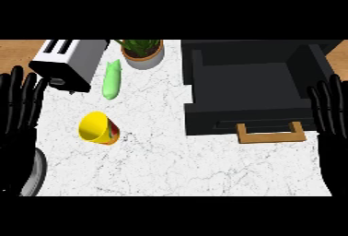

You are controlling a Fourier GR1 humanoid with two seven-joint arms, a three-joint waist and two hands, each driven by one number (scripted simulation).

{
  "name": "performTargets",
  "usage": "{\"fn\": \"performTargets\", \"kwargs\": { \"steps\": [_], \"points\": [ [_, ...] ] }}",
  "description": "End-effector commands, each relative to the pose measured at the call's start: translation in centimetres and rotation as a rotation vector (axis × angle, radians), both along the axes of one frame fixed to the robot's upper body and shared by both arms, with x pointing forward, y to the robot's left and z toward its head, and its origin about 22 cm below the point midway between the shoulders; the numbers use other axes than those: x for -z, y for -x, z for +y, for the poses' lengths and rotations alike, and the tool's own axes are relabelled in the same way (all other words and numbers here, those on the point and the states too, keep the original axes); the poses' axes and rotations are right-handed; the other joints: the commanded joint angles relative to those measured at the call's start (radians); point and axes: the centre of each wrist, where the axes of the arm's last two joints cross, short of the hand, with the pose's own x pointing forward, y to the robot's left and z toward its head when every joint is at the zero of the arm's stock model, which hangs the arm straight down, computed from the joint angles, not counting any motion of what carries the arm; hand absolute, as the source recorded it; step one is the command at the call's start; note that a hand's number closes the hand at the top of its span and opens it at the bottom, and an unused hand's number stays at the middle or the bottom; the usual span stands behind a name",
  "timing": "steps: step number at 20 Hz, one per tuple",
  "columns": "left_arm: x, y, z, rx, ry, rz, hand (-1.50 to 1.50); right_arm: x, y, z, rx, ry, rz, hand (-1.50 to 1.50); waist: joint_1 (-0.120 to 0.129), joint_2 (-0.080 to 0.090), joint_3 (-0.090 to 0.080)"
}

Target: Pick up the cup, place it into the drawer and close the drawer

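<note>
The left hand (17, 129) stood far left of the drawer (204, 120), fingers straight and released. The right hand (333, 138) was equally unclenched, at the drawer's right wall. Neither touched anything. The yellow cup (95, 127) stood upright on the white marbled counter (176, 166), left of the drawer and nearer the left fingers. The drawer was dark, boxy and open, with a wooden handle (269, 134). Beyond its left wall sat a silver toaster (68, 62).
</note>
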Motion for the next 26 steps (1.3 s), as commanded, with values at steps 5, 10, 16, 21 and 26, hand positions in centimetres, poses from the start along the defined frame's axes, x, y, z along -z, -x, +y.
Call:
{"fn": "performTargets", "kwargs": {
  "steps": [5, 10, 16, 21, 26],
  "points": [
    [0.8, -2.0, -0.2, 0.046, 0.014, 0.004, -1.50, -0.6, -0.6, 0.3, -0.058, 0.018, 0.004, -1.50, 0.028, -0.034, -0.036],
    [1.3, -3.1, -1.9, 0.094, 0.245, 0.135, -1.50, -1.4, -1.0, 0.7, -0.169, -0.051, 0.059, -1.50, 0.028, -0.035, -0.036],
    [2.2, -4.4, -2.4, 0.077, 0.230, 0.132, -1.50, 0.5, -0.9, 1.4, -0.174, -0.036, 0.073, -1.50, 0.027, -0.035, -0.036],
    [1.8, -4.1, -0.6, 0.084, 0.231, 0.129, -1.50, 1.5, -0.9, 3.4, -0.174, -0.053, 0.043, -1.50, 0.029, -0.035, -0.036],
    [3.1, -4.7, -2.4, 0.057, 0.238, 0.150, -1.50, -0.6, -1.8, 1.7, -0.165, -0.058, 0.062, -1.50, 0.028, -0.035, -0.036]
  ]
}}
